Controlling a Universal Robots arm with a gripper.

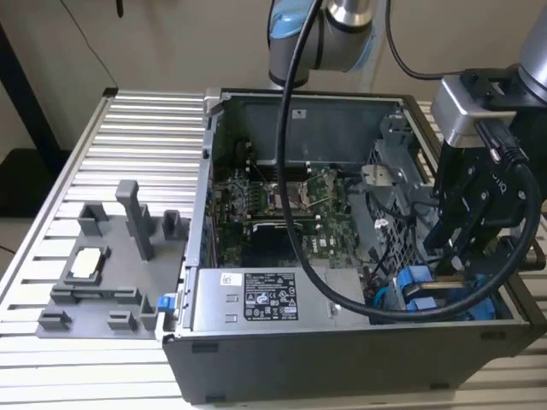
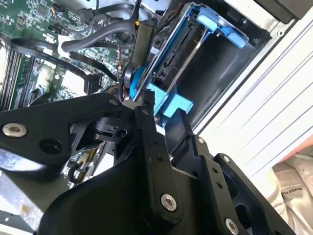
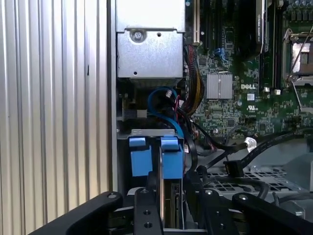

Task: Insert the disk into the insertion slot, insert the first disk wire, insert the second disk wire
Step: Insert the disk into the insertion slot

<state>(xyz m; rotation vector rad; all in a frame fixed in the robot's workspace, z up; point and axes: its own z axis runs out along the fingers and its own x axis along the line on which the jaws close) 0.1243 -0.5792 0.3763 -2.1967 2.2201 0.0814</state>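
The disk [image 3: 171,208] stands on edge in its blue carrier [image 3: 171,159], with its lower part down in the insertion slot [image 2: 222,63] at the case's front corner, on the exterior view's right. My gripper [image 3: 171,188] is over it, one black finger [image 3: 145,198] on each side, shut on the carrier. In the second wrist view the gripper [image 2: 164,111] clasps the blue tab [image 2: 171,104], with the disk [image 2: 176,54] beyond. The exterior view has the gripper [image 1: 446,272] above the blue fittings [image 1: 417,290]. Loose black wires with plugs [image 3: 234,169] lie beside the bay.
The open computer case [image 1: 342,359] sits on a slatted metal table [image 1: 128,128]. Inside are the green motherboard [image 1: 282,205] and a grey labelled power-supply box [image 1: 256,301]. A grey fixture plate [image 1: 102,265] lies at the exterior view's left. A blue cable [image 3: 155,98] loops near the bay.
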